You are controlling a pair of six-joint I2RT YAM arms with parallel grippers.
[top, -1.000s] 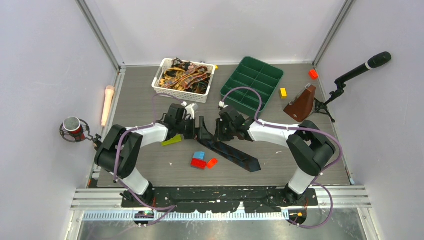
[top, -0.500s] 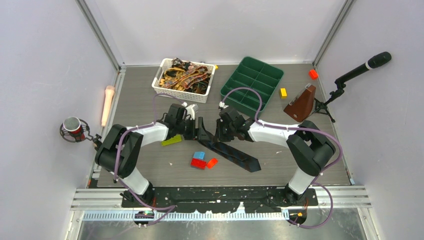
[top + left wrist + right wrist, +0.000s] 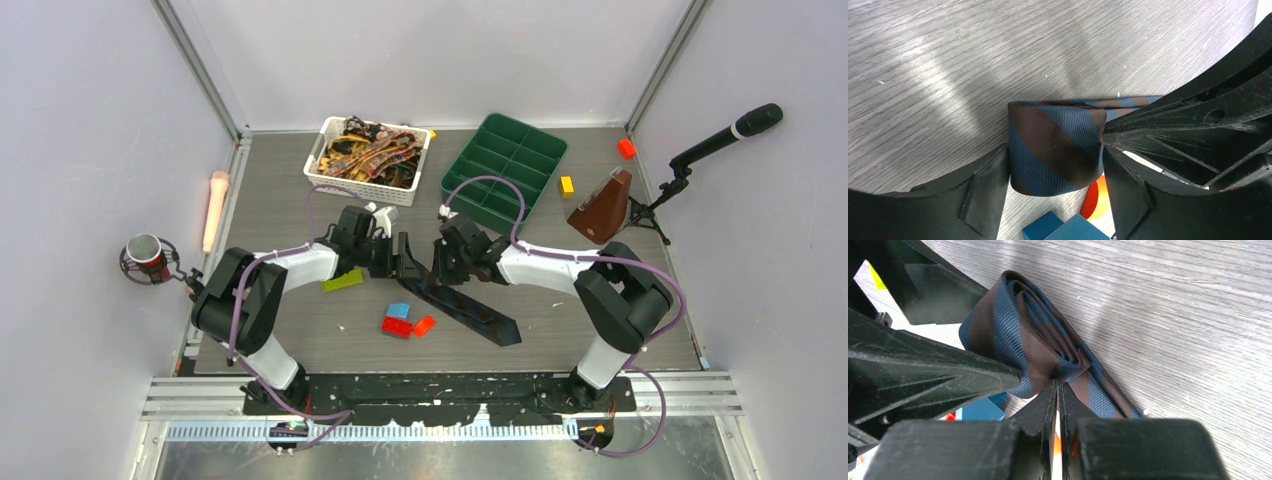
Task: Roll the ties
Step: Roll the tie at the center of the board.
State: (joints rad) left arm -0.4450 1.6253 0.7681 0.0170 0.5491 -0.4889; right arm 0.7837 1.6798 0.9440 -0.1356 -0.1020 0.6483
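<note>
While both arms are meeting over the middle of the tabletop (image 3: 280,190), bare wood is lying toward its near and right edges. Behind them, a white basket (image 3: 330,185) of patterned ties (image 3: 368,155) and a green tray (image 3: 545,150) are sitting at the far edge. The navy tie (image 3: 470,312) is trailing near-right, with the left gripper (image 3: 1055,170) squeezing its rolled end from both sides and the right gripper (image 3: 1058,385), tips nearly together, pinching the roll's core. Blue, red and orange bricks (image 3: 399,311) are crowding just beside it.

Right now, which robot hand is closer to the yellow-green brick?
Left. The left gripper is close beside the yellow-green brick; the right gripper is farther off, across the rolled tie both hold.
</note>
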